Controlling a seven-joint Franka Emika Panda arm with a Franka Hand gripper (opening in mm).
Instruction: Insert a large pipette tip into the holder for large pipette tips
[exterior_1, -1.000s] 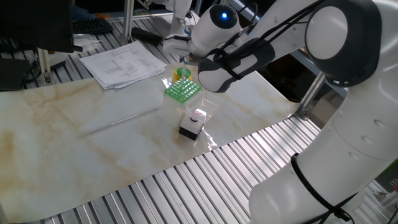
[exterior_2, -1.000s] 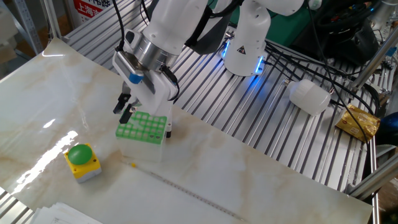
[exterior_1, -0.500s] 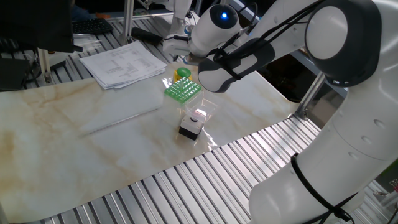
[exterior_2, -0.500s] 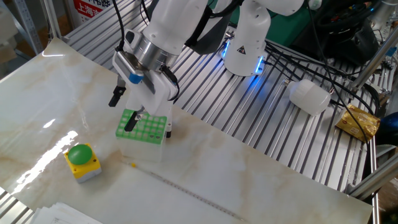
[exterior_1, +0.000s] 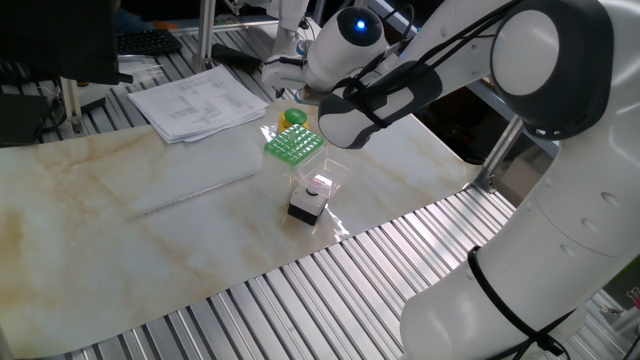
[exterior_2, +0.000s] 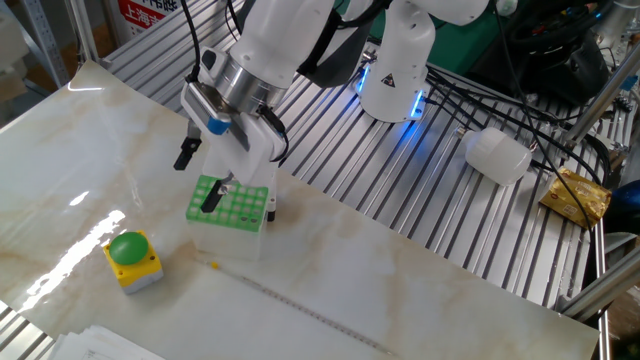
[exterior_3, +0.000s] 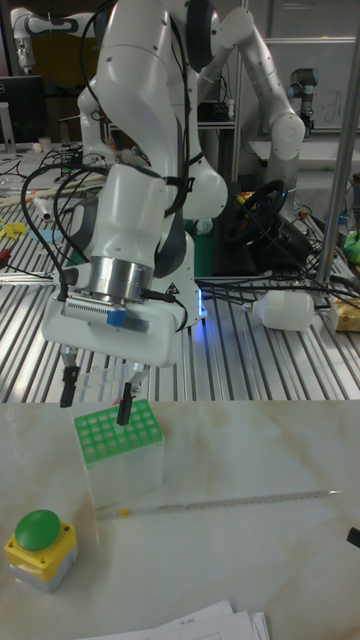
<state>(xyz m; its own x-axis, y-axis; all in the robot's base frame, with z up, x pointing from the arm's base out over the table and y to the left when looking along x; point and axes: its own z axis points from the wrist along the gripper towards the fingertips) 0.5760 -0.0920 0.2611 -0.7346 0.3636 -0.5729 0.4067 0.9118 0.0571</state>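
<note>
Comparing with a second ago, the gripper (exterior_2: 199, 177) now stands wide where it was nearly closed; since half a second ago nothing visible has shifted. Its two dark fingers (exterior_3: 69, 386) are spread well apart and hold nothing that can be seen. One finger hangs outside the green rack (exterior_3: 117, 433), past its edge, while the other finger's tip sits low over the green top plate, at or just above the holes; contact cannot be judged.

Directly below the gripper stands the green rack, upright on the marble table (exterior_2: 90, 160). Whether the large pipette tip sits in one of the holes under the fingers cannot be made out in any view; the wrist hides that spot in one fixed view.

Beyond the rack from the hand, toward the table's near edge in the other fixed view, a yellow box with a green button (exterior_2: 131, 261) rests near the rack but apart from it. A long thin clear rod (exterior_3: 220, 502) lies flat just past the rack's base. A small black-and-white box (exterior_1: 308, 202) stands close on the arm side of the rack. Broad bare marble opens away from the fingers' outer side.
</note>
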